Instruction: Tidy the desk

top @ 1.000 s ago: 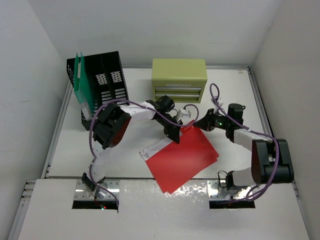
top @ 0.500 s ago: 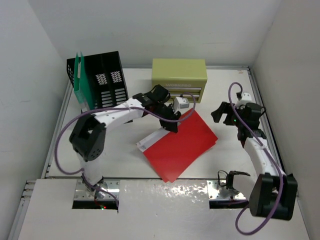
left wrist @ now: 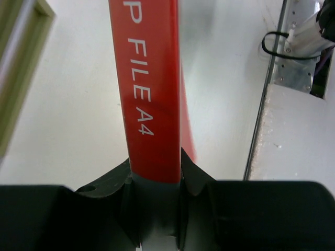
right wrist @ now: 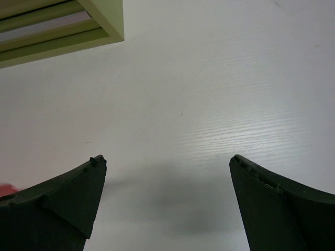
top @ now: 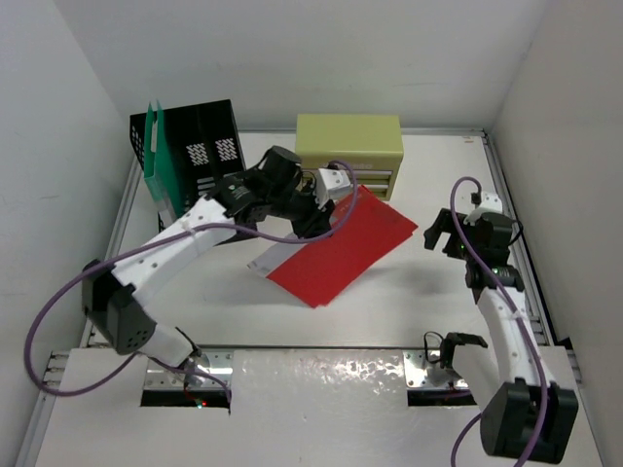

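A red A4 file folder (top: 341,251) hangs tilted over the middle of the white desk (top: 419,311), with a white label part of its spine at its left end. My left gripper (top: 316,216) is shut on the folder's upper edge. In the left wrist view the red spine (left wrist: 149,89), printed "FILE A4", runs straight out from between the pinching fingers (left wrist: 193,172) of that gripper (left wrist: 155,167). My right gripper (top: 440,232) stands open to the right of the folder, apart from it. In its wrist view the right gripper (right wrist: 167,167) has only bare desk (right wrist: 172,120) between its fingers.
An olive-green drawer chest (top: 348,154) stands at the back centre; its corner (right wrist: 63,26) shows in the right wrist view. A black slotted file rack (top: 200,161) with a green folder (top: 156,156) in it stands at the back left. Metal rails (top: 511,233) edge the desk.
My right gripper has opened, let go of the folder's corner and drawn back to the right. My left arm has carried the folder up and back towards the chest and rack.
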